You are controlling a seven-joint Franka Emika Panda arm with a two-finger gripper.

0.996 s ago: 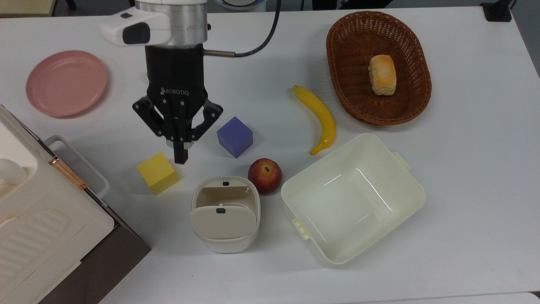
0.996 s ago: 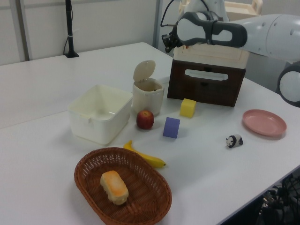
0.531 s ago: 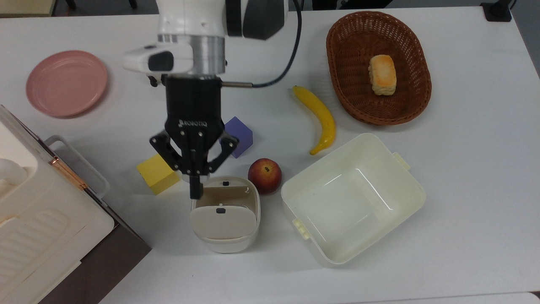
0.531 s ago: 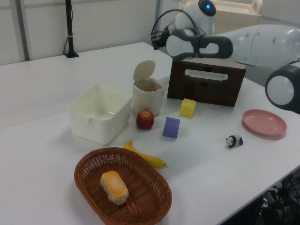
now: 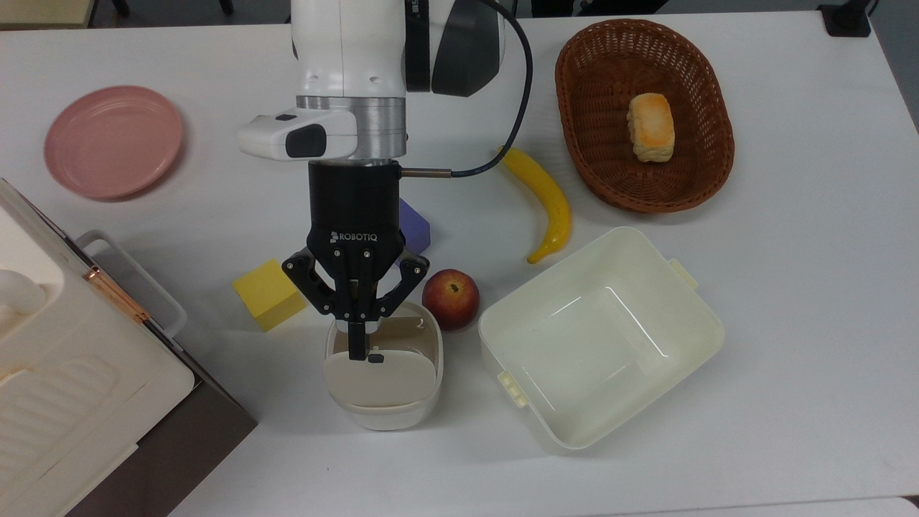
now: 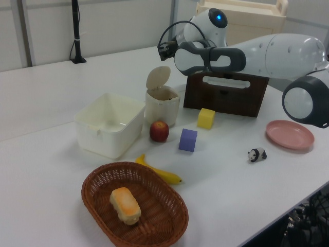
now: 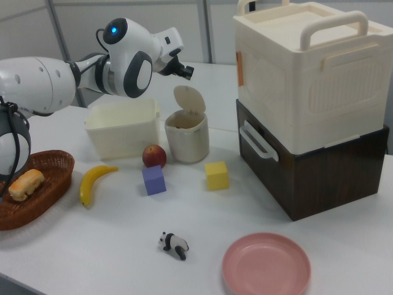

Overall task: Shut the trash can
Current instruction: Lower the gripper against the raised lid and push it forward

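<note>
A white counter (image 5: 790, 323) carries a spread of toys and containers. Near the middle of the top view's lower half sits the trash can (image 5: 384, 409), a small cream-white bin with its hinged lid (image 5: 379, 375) raised; in the left view the lid (image 6: 157, 77) stands upright behind the bin's open mouth, and in the right view the lid (image 7: 188, 98) tilts back above the rim of the trash can (image 7: 187, 140).

Above the bin hangs the Panda arm's black tool (image 5: 357, 350), its fingers pressed together and holding nothing, the tip seen in the top view over the open mouth just beside the lid's small black button (image 5: 374, 357). The left view and the right view show the tool (image 7: 186, 72) raised clear above the lid, not touching it.

Just beside the bin, on the top view's right, lies a red apple (image 5: 450, 299), and beyond it a large cream rectangular tub (image 5: 689, 352), empty. On the top view's left of the bin stands a yellow cube (image 5: 268, 294); a purple cube (image 5: 416, 228) is partly hidden behind the tool's body. A banana (image 5: 549, 208) lies between the purple cube and a brown wicker basket (image 5: 574, 108) holding a piece of bread (image 5: 650, 127). A pink plate (image 5: 113, 141) sits at the top view's far left, above a big white ribbed storage box (image 5: 64, 373) stacked on a dark wooden box (image 7: 319, 178). A toy panda (image 7: 174, 244) lies near the plate in the right view.
</note>
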